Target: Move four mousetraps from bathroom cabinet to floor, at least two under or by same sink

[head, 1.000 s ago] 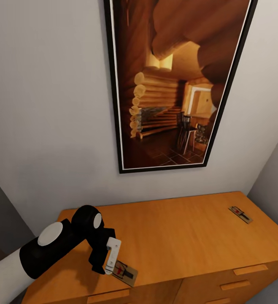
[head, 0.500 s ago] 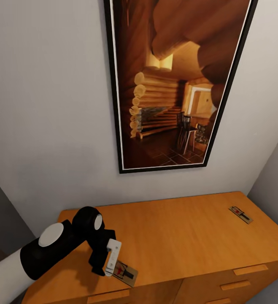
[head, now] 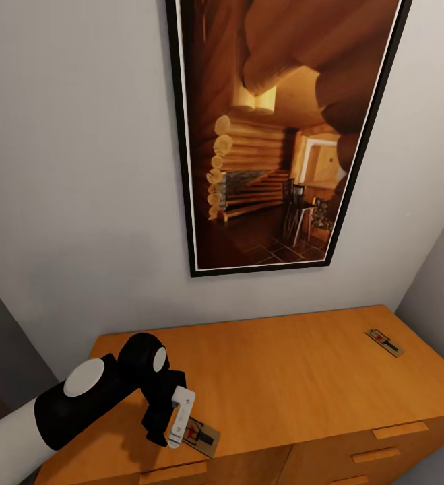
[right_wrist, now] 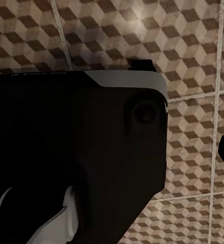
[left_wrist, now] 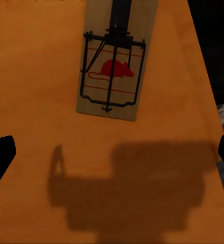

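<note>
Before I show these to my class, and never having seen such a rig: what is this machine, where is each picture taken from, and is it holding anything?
It is a simulated two-armed wheeled robot, steered by a person. The head view looks down on a wooden cabinet under a framed picture. Two mousetraps lie on top: the near trap by the front edge, the far trap at the right end. The left gripper hangs open just beside the near trap, holding nothing. Its wrist camera shows that trap lying ahead of the dark fingertips. The right wrist camera faces the tiled floor past the robot's dark body.

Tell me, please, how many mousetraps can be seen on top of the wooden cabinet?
2. One mousetrap lies at the front edge, beside the left gripper; another mousetrap lies near the cabinet's far right corner. Others may be outside the picture.
</note>
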Robot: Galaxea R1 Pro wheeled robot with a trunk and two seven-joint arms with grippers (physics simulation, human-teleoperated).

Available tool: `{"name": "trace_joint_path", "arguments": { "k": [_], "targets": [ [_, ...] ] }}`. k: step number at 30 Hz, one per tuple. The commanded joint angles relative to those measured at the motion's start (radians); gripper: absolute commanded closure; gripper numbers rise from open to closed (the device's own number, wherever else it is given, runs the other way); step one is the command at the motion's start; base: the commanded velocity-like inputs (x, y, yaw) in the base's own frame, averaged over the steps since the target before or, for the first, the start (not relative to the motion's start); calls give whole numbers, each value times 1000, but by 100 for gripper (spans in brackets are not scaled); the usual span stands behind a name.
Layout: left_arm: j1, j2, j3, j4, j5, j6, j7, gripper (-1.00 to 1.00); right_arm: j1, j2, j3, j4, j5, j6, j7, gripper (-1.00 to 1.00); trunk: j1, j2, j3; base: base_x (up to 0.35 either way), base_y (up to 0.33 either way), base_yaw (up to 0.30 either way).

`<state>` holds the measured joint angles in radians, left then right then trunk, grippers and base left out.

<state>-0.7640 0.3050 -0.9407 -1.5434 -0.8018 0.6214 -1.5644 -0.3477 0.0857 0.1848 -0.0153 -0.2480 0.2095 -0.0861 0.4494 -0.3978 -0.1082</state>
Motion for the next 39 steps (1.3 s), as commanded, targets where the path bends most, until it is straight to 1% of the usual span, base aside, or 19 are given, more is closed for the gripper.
{"name": "trace_joint_path", "arguments": {
  "k": [1,16,22,25,32,39],
  "targets": [
    [-1,0,-2,-1,-7,11,-6,-100,-1,0,9,-2,-9,5,-4,-100,1,-2,-2,0,0,0],
    [-2,1,-5,-1,-7,11,-6,-100,-1,0,9,-2,-10,4,-4,-100,1,-2,-2,0,0,0],
    [-2,-2,-24,-1,-8,11,-6,-100,-1,0,9,-2,-9,3,-4,-100,1,-2,-2,0,0,0],
    [-2,-9,-35,-1,-8,11,-6,-100,-1,0,9,-2,-9,2,-4,-100,1,-2,-2,0,0,0],
    [-2,-17,-43,-1,-8,11,-6,-100,-1,0,9,-2,-9,2,-3,-100,1,-2,-2,0,0,0],
    [-2,-38,-57,-1,-12,11,-6,-100,-1,0,9,-2,-9,1,-3,-100,1,-2,-2,0,0,0]
  ]
}}
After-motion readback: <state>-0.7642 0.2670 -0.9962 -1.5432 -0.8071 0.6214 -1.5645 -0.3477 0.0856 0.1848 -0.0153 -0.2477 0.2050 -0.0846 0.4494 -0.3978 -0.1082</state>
